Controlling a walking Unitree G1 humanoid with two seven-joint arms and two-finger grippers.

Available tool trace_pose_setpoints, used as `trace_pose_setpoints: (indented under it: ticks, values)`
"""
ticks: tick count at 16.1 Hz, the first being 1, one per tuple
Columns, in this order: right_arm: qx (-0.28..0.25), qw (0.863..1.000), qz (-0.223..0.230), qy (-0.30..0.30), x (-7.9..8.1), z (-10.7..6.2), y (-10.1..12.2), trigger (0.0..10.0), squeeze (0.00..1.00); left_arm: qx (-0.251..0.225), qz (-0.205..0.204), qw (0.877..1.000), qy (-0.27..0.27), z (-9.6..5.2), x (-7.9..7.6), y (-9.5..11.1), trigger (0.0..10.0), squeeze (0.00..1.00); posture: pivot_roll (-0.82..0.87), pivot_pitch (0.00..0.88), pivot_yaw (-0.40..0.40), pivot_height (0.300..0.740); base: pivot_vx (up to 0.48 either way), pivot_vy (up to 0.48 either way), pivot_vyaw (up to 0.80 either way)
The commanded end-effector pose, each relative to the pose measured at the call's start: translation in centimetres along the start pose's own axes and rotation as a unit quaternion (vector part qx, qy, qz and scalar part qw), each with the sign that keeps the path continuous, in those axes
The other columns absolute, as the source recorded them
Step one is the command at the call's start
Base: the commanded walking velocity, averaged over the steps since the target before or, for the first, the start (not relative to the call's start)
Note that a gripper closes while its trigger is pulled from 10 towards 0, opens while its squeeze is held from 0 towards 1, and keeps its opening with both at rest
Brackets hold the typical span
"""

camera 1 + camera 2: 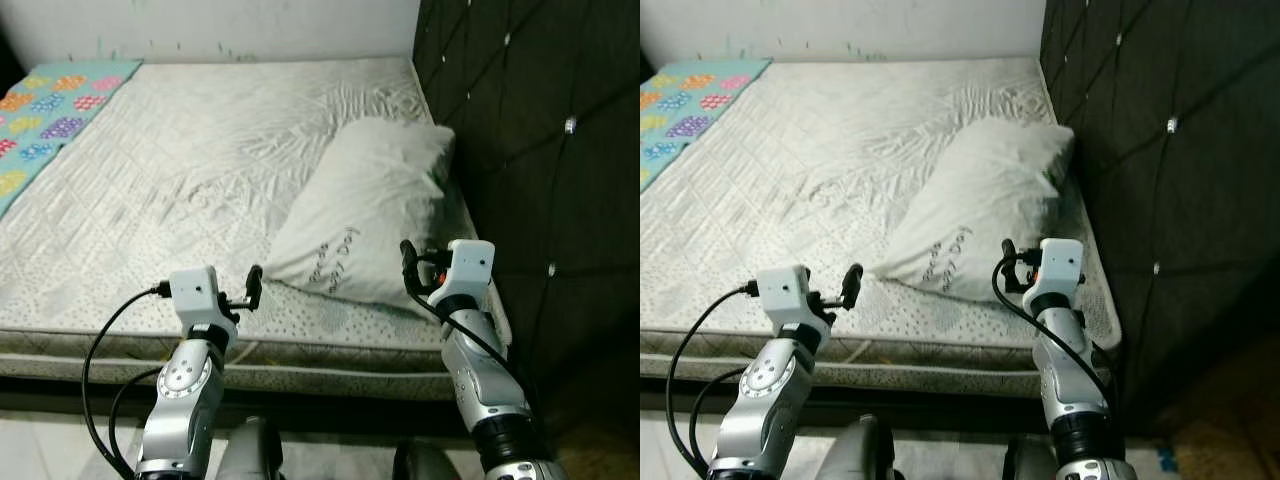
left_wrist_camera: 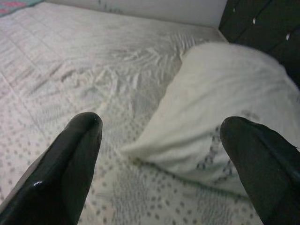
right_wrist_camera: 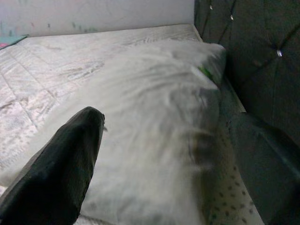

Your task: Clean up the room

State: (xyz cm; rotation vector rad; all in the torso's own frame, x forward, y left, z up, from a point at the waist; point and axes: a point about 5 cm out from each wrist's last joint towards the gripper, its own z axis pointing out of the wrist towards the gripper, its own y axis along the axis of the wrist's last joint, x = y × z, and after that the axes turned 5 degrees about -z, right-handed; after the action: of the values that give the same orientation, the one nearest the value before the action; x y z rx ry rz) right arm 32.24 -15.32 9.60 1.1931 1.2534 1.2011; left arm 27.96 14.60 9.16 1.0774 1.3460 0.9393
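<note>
A white pillow (image 1: pixel 365 200) with dark lettering on its near corner lies tilted on the bare grey-white mattress (image 1: pixel 180 160), close to the dark headboard. My left gripper (image 1: pixel 254 286) is raised over the mattress's near edge, open, just left of the pillow's near corner (image 2: pixel 140 150). My right gripper (image 1: pixel 408 265) hovers at the pillow's near right edge, open, with the pillow (image 3: pixel 154 103) straight ahead between its fingers (image 3: pixel 70 154). Neither gripper holds anything.
A dark tufted headboard (image 1: pixel 540 120) rises along the bed's right side. A colourful patterned blanket (image 1: pixel 50 110) lies on the far left of the mattress. A white wall (image 1: pixel 250 25) stands behind the bed. Pale floor (image 1: pixel 40 440) shows below the bed's near edge.
</note>
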Motion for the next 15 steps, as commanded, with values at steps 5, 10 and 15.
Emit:
trace_pose_setpoints:
  ticks: [5, 10, 15]
  values:
    - [0.007, 1.000, -0.003, 0.020, 0.5, -1.0, -0.3, 10.0, 0.00, -0.003, 0.000, 1.000, -0.001, -0.2, -0.2, -0.5, 10.0, 0.00, -0.08, 0.000, 0.055, 0.740, 0.000, 0.000, 0.00]
    - [0.021, 0.999, -0.004, 0.034, 1.2, -2.7, -1.3, 10.0, 0.00, -0.001, -0.003, 1.000, -0.009, -0.7, -0.4, -0.9, 10.0, 0.00, -0.09, 0.000, 0.058, 0.740, 0.000, 0.000, 0.00]
    - [0.029, 0.999, -0.008, 0.043, 1.5, -3.3, -1.7, 10.0, 0.00, 0.004, -0.006, 1.000, -0.012, -0.7, -0.4, -1.2, 10.0, 0.00, -0.09, 0.000, 0.060, 0.740, 0.000, 0.000, 0.00]
